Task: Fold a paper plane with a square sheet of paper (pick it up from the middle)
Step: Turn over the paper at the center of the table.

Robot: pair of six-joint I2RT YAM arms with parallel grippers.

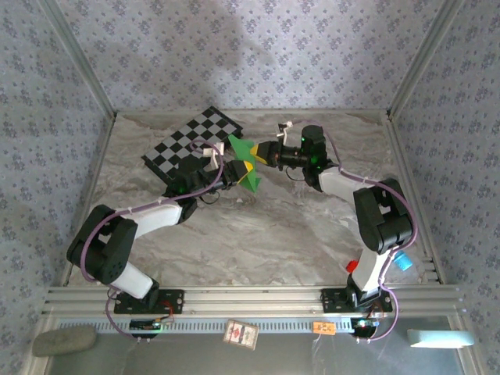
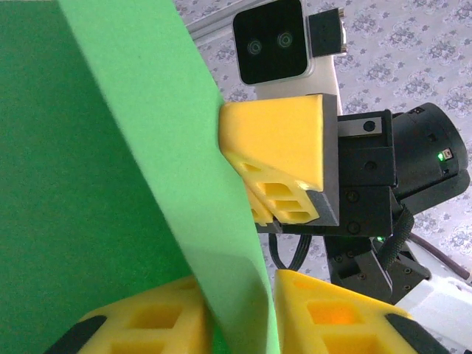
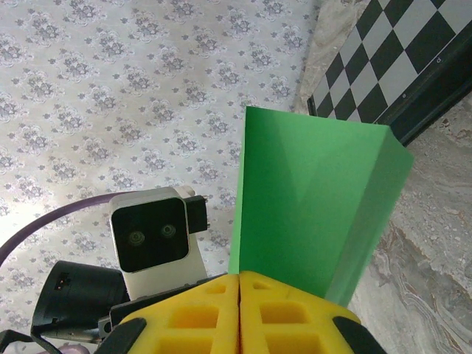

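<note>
From above, the two arms meet over the middle of the table [image 1: 258,234]. The paper plane [image 1: 241,147], bright green, is held up in the air between them, just in front of the checkered board [image 1: 195,141]. The left gripper [image 1: 237,173] reaches in at its lower part from the left. The right gripper [image 1: 256,155] meets it from the right, a little higher.

In the left wrist view, the green sheet fills the left side and runs down between the left gripper's two yellow fingers [image 2: 339,317]. They sit a little apart, one on either side, not yet clamped on the paper. Higher up, the right gripper's yellow fingers bite the sheet's edge from the side.

In the right wrist view, its own fingers [image 3: 287,317] are pressed together with barely a seam. The folded green paper stands straight up out of that seam, pinched by its lower edge. The checkered board lies beyond it, at the upper right.
</note>
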